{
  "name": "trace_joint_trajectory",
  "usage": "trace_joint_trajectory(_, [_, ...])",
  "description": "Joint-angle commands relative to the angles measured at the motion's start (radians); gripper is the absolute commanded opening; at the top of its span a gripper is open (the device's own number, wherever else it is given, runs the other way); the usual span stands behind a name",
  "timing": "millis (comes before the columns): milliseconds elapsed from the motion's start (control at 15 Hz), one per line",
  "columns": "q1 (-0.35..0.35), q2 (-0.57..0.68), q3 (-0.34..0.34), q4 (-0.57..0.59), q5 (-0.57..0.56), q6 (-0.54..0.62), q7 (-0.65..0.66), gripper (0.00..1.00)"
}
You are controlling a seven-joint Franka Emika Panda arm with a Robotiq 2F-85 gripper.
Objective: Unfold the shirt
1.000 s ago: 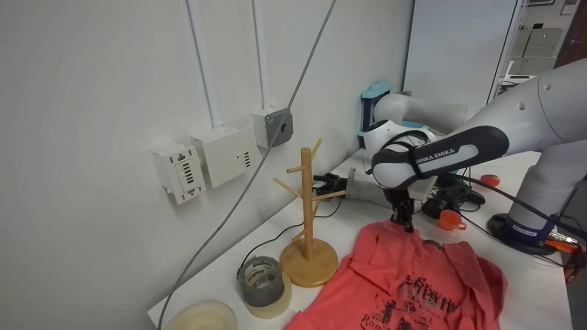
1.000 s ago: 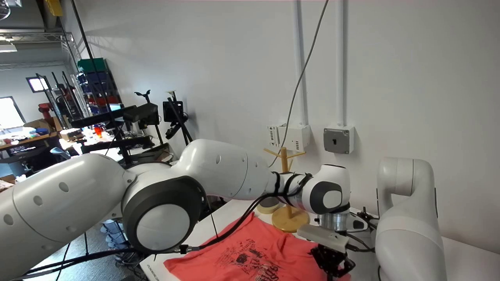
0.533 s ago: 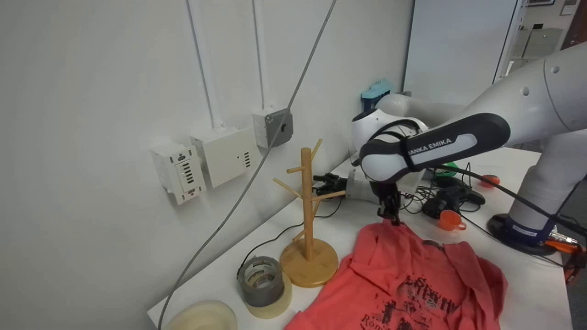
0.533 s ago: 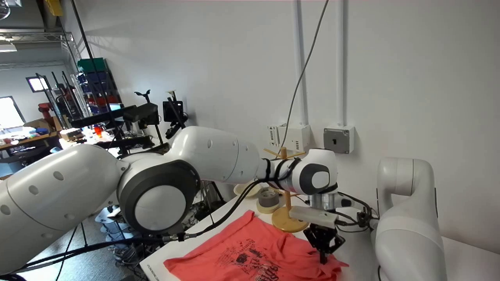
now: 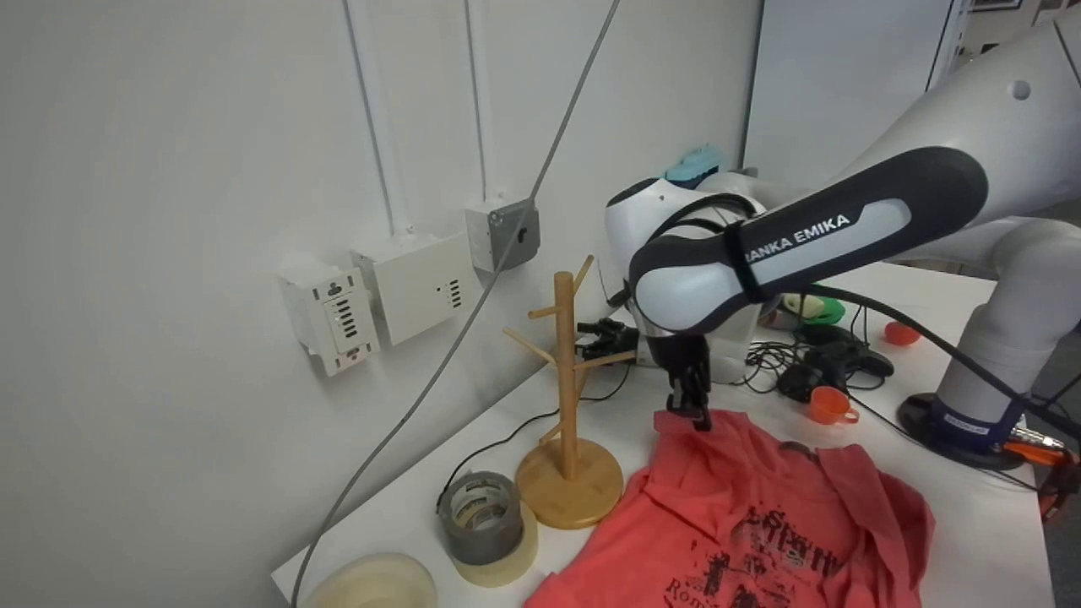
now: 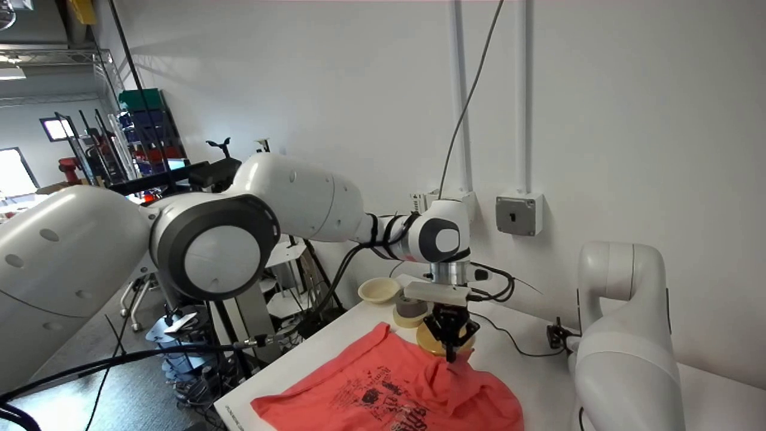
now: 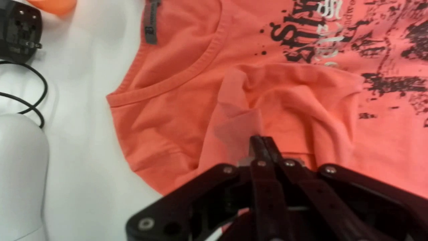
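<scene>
Now the jaws hold the shirt (image 5: 741, 513) nearer the stand (image 5: 567, 384)

In an exterior view the arm (image 6: 299, 194) stretches out from its elbow (image 6: 221, 257), the wrist (image 6: 440, 233) bent so that the gripper (image 6: 450, 357) points down — and in the wrist view its two fingers (image 7: 256, 149) lie close together, side by side.

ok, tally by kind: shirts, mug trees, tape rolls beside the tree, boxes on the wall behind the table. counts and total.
Shirt: 1
Mug tree: 1
Tape rolls: 2 (grey roll, pale roll)
Wall boxes: 3 (narrower white box, wider white box, grey-fronted box)
Total: 7
</scene>
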Motion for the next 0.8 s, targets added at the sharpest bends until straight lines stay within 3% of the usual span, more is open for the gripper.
trace_joint_trajectory(0, [0.005, -0.118, 0.050, -0.187, 0.030, 0.041, -0.018, 0.00])
trace_joint_trajectory(400, [0.013, -0.205, 0.126, -0.347, 0.076, 0.094, -0.037, 0.00])
trace_joint_trajectory(733, [0.011, -0.244, 0.154, -0.451, 0.116, 0.219, -0.028, 0.00])
